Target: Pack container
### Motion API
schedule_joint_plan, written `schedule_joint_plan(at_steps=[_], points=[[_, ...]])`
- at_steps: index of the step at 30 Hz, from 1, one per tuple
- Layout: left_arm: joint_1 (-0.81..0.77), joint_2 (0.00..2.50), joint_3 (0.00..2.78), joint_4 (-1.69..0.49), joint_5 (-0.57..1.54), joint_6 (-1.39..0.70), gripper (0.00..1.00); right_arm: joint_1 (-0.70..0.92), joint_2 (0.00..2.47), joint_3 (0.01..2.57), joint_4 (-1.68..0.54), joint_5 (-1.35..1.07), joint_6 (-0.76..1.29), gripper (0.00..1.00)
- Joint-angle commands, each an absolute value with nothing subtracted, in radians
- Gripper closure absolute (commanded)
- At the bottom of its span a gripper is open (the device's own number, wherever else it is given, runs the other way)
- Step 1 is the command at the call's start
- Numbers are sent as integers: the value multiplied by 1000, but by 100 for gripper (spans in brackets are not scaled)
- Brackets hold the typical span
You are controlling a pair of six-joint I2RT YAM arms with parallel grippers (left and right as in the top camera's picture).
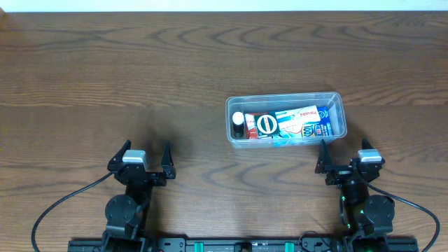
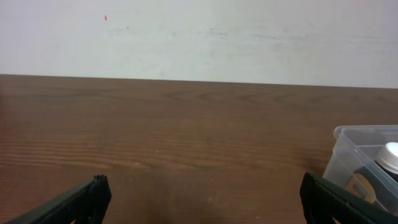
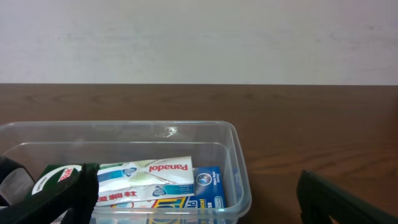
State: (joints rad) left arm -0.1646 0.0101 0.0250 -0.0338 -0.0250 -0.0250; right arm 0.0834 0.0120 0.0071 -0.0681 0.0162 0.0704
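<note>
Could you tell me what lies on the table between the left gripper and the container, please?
Nothing: in the overhead view only bare table separates the left gripper from the container.

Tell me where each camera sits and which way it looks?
Overhead: above the table, looking straight down; shows left pincer and right pincer, both open, and the container.
Left wrist: behind the left pincer, looking low across the table toward a pale wall; its two fingers frame the bottom corners.
Right wrist: behind the right pincer, facing the packed container; its fingers show below.
Shared: all three show the container; the left wrist catches only one corner.
</note>
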Motion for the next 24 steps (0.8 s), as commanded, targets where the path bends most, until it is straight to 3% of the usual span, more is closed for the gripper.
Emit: schedule_joint_plan(at_steps=[1,24], points=[[-160,4,4,-71,-30,-11,2,65,6,6,-74,7,58,1],[-102,1,4,-71,-30,-11,2,65,6,6,-74,7,58,1]])
